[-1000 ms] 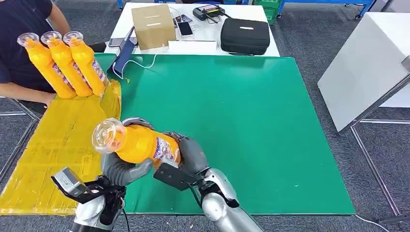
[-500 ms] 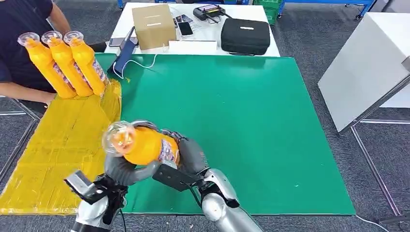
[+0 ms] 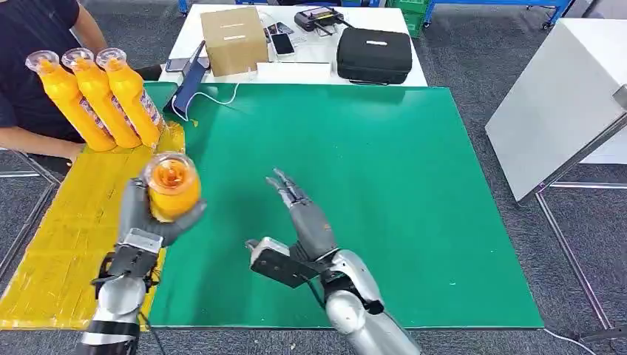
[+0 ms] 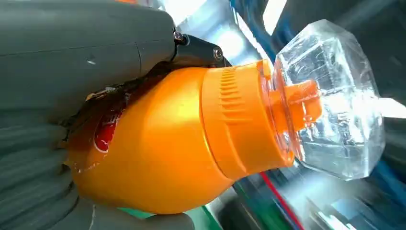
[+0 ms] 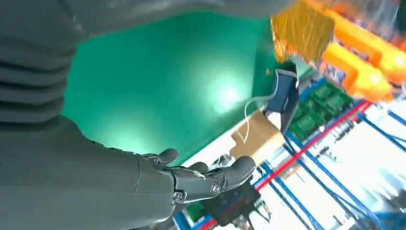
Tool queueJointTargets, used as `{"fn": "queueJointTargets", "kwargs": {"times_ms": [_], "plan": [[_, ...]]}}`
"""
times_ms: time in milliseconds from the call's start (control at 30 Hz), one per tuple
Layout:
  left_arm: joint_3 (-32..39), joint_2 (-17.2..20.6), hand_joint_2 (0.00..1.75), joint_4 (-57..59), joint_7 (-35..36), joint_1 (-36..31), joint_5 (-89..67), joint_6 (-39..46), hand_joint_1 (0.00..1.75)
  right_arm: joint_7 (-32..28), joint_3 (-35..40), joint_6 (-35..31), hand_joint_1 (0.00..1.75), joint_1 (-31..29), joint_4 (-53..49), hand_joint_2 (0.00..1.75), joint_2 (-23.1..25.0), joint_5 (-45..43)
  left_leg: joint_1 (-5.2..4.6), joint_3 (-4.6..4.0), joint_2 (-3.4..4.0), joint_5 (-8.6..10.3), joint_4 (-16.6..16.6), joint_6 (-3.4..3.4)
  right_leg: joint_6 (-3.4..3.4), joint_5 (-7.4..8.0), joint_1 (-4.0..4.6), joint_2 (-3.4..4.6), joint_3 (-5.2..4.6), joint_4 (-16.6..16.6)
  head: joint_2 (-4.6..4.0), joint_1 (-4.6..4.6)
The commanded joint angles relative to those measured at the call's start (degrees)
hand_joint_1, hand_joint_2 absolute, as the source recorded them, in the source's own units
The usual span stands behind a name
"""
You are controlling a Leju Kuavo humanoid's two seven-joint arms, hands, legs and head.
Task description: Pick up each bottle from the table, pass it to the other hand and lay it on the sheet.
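Bottle (image 3: 171,186) gripped round the body by left hand (image 3: 148,222), cap toward the camera, held above the edge of the yellow sheet (image 3: 81,222) and short of the three bottles (image 3: 96,96) at its far end. Right hand (image 3: 303,218) over the green bench (image 3: 384,185) beside the sheet, fingers (image 3: 285,185) spread, holding nothing. Judged rigid, smooth plastic, full and moderately heavy, prone to roll once laid flat; best held at mid-body, clear of the brittle-looking clear cap (image 4: 335,96).

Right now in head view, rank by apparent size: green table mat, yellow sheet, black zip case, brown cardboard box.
1. Green table mat
2. Yellow sheet
3. Black zip case and brown cardboard box: look alike, not ranked.
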Motion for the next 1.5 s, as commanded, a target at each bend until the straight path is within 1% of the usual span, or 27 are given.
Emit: {"fn": "queueJointTargets", "kwargs": {"times_ms": [33,133,167,200,267,300,333,367,400,433,500,600,667,867,900,1267,1300,1333,1367,1400,1467,1500], "plan": [[6.20,5.07,1.75,20.78,4.40,-4.23,-21.97,18.73,1.75,-2.94,-2.13,0.21,0.00,4.23,-14.61,0.00,-10.75,-2.19,-0.03,0.20,-0.17,0.02,-0.12,-0.04,-0.05,-0.04,-0.05,-0.05,0.23,-0.08,0.00,0.00],[6.13,5.25,1.75,21.94,4.05,-4.58,-21.61,19.47,1.75,-3.01,-2.24,0.26,0.00,4.30,-14.80,0.00,-10.83,-2.31,-0.04,0.23,-0.17,0.00,-0.07,-0.06,-0.08,-0.08,-0.06,0.00,0.27,-0.02,0.00,0.00],[5.77,5.47,1.75,22.87,4.76,-4.86,-23.67,20.73,1.75,-3.24,-1.92,0.24,0.00,3.87,-14.29,0.00,-10.69,-2.44,-0.03,0.13,-0.13,0.01,-0.05,-0.04,-0.06,-0.04,-0.04,0.00,0.15,-0.01,0.00,0.00],[5.88,5.98,1.75,24.99,6.49,-4.94,-26.22,21.52,1.75,-4.05,-1.78,-0.12,0.00,3.81,-14.64,0.00,-11.12,-2.97,-0.01,0.20,-0.16,-0.02,-0.01,-0.07,-0.10,-0.09,-0.03,0.04,0.23,0.02,0.00,-0.02],[6.14,6.44,1.75,30.41,7.22,-5.78,-28.83,24.49,1.75,-4.64,-1.65,-0.54,0.00,4.11,-15.41,0.00,-11.95,-3.21,-0.02,0.19,-0.16,0.00,-0.03,-0.08,-0.09,-0.07,-0.04,0.04,0.21,0.02,0.00,0.00],[6.47,6.75,1.75,33.34,7.43,-6.19,-30.05,24.88,1.75,-4.77,-1.38,-0.43,0.00,3.79,-15.24,0.00,-12.26,-3.22,-0.03,0.23,-0.15,0.01,-0.09,-0.06,-0.08,-0.06,-0.05,0.01,0.24,-0.04,0.00,0.00],[7.70,6.64,1.75,33.22,8.11,-5.80,-34.21,24.88,1.75,-4.81,-1.16,-0.24,0.00,3.33,-14.84,0.00,-12.32,-3.35,-0.04,0.16,-0.08,0.02,-0.09,-0.04,-0.04,-0.01,-0.05,0.02,0.15,-0.06,0.00,-0.02],[8.22,6.58,1.75,34.90,8.51,-5.72,-38.04,24.88,1.75,-4.82,-0.85,0.03,0.00,2.64,-14.23,0.00,-12.39,-3.64,-0.04,0.27,-0.08,0.00,-0.11,-0.06,-0.08,-0.04,-0.06,0.08,0.27,-0.06,0.00,0.00],[8.47,6.47,1.75,38.51,7.27,-6.61,-36.67,24.88,1.75,-4.86,-0.83,0.04,0.00,2.18,-13.66,0.00,-12.22,-3.82,-0.04,0.20,0.05,0.00,-0.09,-0.05,-0.06,0.00,-0.05,0.18,0.17,-0.05,0.00,0.00],[7.33,6.89,1.75,41.36,6.96,-7.27,-38.03,24.88,1.75,-4.70,-0.84,0.40,0.00,1.83,-13.04,0.00,-12.11,-4.06,-0.04,0.25,0.06,-0.03,-0.08,-0.07,-0.09,-0.03,-0.05,0.23,0.21,-0.02,0.00,-0.02],[5.78,7.01,1.75,43.46,6.59,-7.38,-39.44,24.88,1.75,-4.62,-0.78,0.66,0.00,1.47,-12.10,0.00,-11.89,-4.16,-0.05,0.30,-0.02,-0.02,-0.10,-0.08,-0.10,-0.06,-0.06,0.18,0.27,-0.02,0.00,-0.02],[5.78,7.01,1.75,43.46,6.59,-7.38,-39.44,24.88,1.75,-4.62,-0.78,0.66,0.00,1.47,-12.10,0.00,-11.89,-4.16,-0.03,0.09,-0.03,0.01,-0.04,-0.03,-0.04,-0.01,-0.03,0.07,0.09,-0.01,0.00,-0.02],[5.78,7.01,1.75,43.46,6.59,-7.38,-39.44,24.88,1.75,-4.62,-0.78,0.66,0.00,1.47,-12.10,0.00,-11.89,-4.16,-0.03,0.23,-0.05,-0.04,-0.03,-0.06,-0.08,-0.08,-0.04,0.12,0.23,0.01,0.00,0.00],[5.78,7.01,1.75,43.46,6.59,-7.38,-39.44,24.88,1.75,-4.62,-0.78,0.66,0.00,1.47,-12.10,0.00,-11.89,-4.16,-0.04,0.11,0.01,0.01,-0.04,-0.04,-0.05,0.01,-0.03,0.14,0.11,0.00,0.00,-0.02],[5.78,7.01,1.75,43.46,6.59,-7.38,-39.44,24.88,1.75,-4.62,-0.78,0.66,0.00,1.47,-12.10,0.00,-11.89,-4.16,-0.03,0.22,0.02,-0.02,-0.04,-0.08,-0.10,-0.03,-0.03,0.22,0.20,0.02,0.00,-0.02],[5.78,7.01,1.75,43.46,6.59,-7.38,-39.44,24.88,1.75,-4.62,-0.78,0.66,0.00,1.47,-12.10,0.00,-11.89,-4.16,-0.03,0.18,0.03,0.02,-0.04,-0.09,-0.05,0.00,-0.02,0.18,0.12,0.09,0.00,-0.02],[2.95,7.75,1.75,43.60,5.89,-7.03,-40.12,24.88,1.75,-4.56,-0.59,0.89,0.00,1.13,-11.45,0.00,-11.78,-4.25,-0.03,0.25,0.03,-0.01,-0.02,-0.11,-0.08,-0.04,-0.03,0.24,0.18,0.12,0.00,-0.02],[0.81,8.39,1.75,44.29,3.83,-6.65,-38.32,23.10,1.33,-4.56,-0.51,1.24,0.00,0.57,-10.82,0.00,-11.66,-4.51,-0.04,0.25,0.03,0.01,-0.05,-0.10,-0.07,-0.02,-0.04,0.21,0.18,0.09,0.00,-0.02],[0.36,8.74,0.00,44.12,4.27,-6.33,-36.81,22.82,0.00,-4.49,-0.56,1.72,0.00,-0.15,-9.88,0.00,-11.32,-4.81,-0.05,0.23,0.06,0.02,-0.06,-0.09,-0.06,0.00,-0.04,0.21,0.15,0.08,0.00,-0.02],[0.14,8.38,0.00,44.45,5.15,-6.64,-37.08,22.51,0.00,-4.39,-0.68,1.79,0.00,-0.15,-9.59,0.00,-11.10,-4.87,-0.05,0.32,0.09,-0.01,-0.07,-0.12,-0.09,-0.02,-0.05,0.30,0.22,0.09,0.00,-0.02],[-1.72,8.62,0.00,44.65,6.33,-7.50,-37.26,20.81,0.00,-4.34,-0.77,1.95,0.00,-0.15,-9.27,0.00,-10.83,-4.97,-0.03,0.15,-0.01,0.04,-0.04,-0.08,-0.05,0.00,-0.03,0.12,0.12,0.09,0.00,-0.02],[-1.97,8.76,0.00,44.71,6.61,-7.75,-37.09,20.14,0.00,-4.35,-0.77,1.97,0.00,-0.11,-9.26,0.00,-10.80,-4.94,-0.03,0.21,-0.02,0.04,-0.06,-0.09,-0.07,-0.01,-0.03,0.14,0.17,0.08,0.00,-0.02]]}}
